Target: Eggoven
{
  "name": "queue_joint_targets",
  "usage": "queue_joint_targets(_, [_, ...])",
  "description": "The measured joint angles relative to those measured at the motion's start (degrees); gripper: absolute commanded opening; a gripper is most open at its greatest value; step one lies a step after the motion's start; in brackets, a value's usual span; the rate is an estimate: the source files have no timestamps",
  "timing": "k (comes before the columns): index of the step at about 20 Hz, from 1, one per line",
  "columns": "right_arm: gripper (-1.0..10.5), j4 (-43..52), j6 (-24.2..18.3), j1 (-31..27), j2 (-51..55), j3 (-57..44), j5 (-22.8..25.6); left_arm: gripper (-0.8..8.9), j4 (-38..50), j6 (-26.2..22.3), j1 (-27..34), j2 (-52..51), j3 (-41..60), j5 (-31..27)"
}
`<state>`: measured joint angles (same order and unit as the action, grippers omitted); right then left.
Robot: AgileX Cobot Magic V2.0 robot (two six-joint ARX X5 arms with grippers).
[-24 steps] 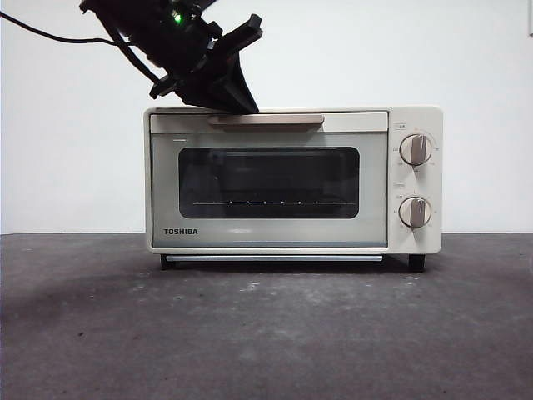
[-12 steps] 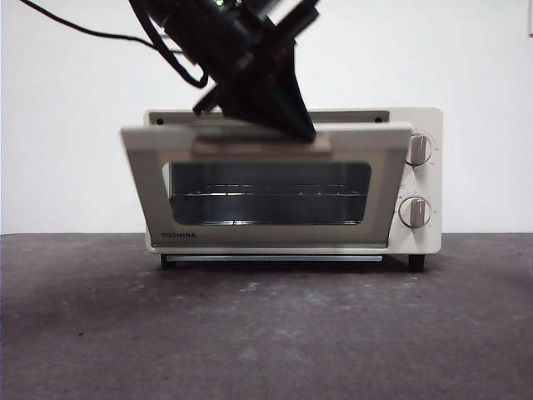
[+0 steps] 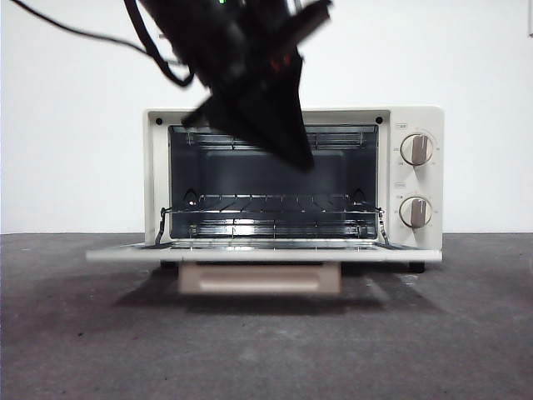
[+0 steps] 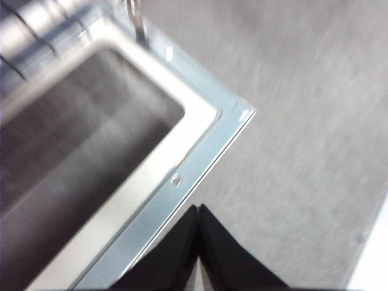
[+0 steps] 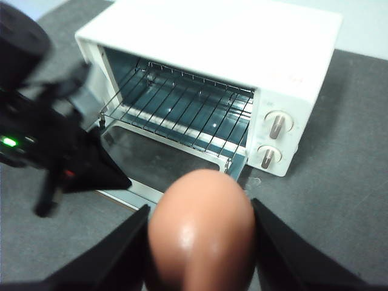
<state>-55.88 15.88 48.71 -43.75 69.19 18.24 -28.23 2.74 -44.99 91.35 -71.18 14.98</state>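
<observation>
The cream Toshiba oven (image 3: pixel 416 117) stands with its door (image 3: pixel 250 254) folded down flat, the tan handle (image 3: pixel 258 279) hanging under the front edge and the wire rack (image 3: pixel 266 204) bare inside. My left gripper (image 3: pixel 296 154) hovers in front of the open cavity, above the door. In the left wrist view its jaws (image 4: pixel 198 209) meet at a point, shut on nothing, over a corner of the door (image 4: pixel 182 176). My right gripper (image 5: pixel 199 206) is shut on the orange-brown egg (image 5: pixel 200 236), held high in front of the oven (image 5: pixel 242 36).
Two knobs (image 3: pixel 415 150) (image 3: pixel 414 212) sit on the oven's right panel. A dark grey table (image 3: pixel 266 350) stretches in front of the door, with a white wall behind. The left arm's cable (image 3: pixel 75 33) trails up at the left.
The oven door has swung from half open to fully down and flat. The left gripper no longer touches the handle and sits lower, in front of the cavity.
</observation>
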Motion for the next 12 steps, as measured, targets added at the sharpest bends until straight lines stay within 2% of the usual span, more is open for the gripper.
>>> queue_joint_targets(5, [0.0,7.6,0.0,0.0,-8.4,0.0,-2.0,0.07,-1.5,0.9,3.9,-11.0,0.0,0.0])
queue_joint_targets(12, [0.0,20.7,0.0,-4.1,-23.1,-0.8,-9.7,0.07,-9.7,0.5,17.4,-29.9,2.6,-0.1])
